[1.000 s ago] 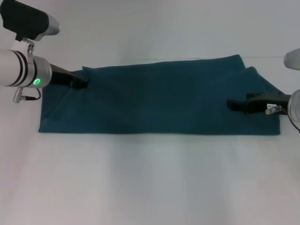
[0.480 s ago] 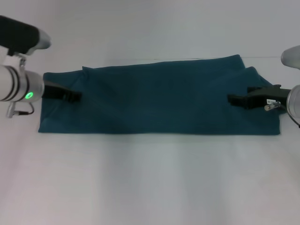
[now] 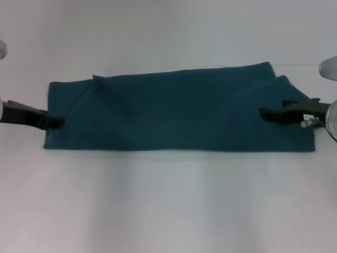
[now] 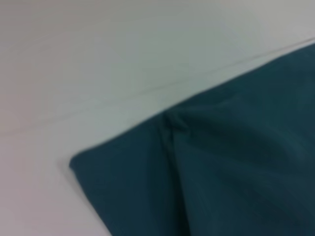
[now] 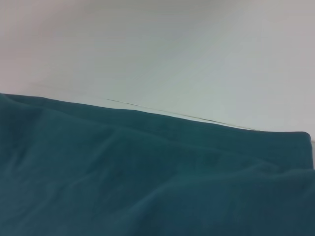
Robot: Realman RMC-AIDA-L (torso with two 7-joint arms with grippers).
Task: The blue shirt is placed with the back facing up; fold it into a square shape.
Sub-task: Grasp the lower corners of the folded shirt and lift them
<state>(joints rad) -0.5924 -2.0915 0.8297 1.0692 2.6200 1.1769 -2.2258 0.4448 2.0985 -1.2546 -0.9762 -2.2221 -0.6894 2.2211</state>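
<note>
Worktop (image 3: 168,211): pale, flat surface carrying everything
Blue shirt (image 3: 179,108): lies flat across the worktop's middle as a long folded band, plain side up; apparently narrowed lengthwise so its ends can fold inward toward a square
Right pincer (image 3: 266,114): low over the shirt's right end, well inside the edge; whether it grips cloth cannot be told
Left pincer (image 3: 57,122): at the shirt's left edge, just touching or beside it; opening cannot be told

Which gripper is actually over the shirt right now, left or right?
The right gripper: its tip lies over the blue shirt, inside the right end. The left gripper sits only at the shirt's left edge, its body off the cloth.
</note>
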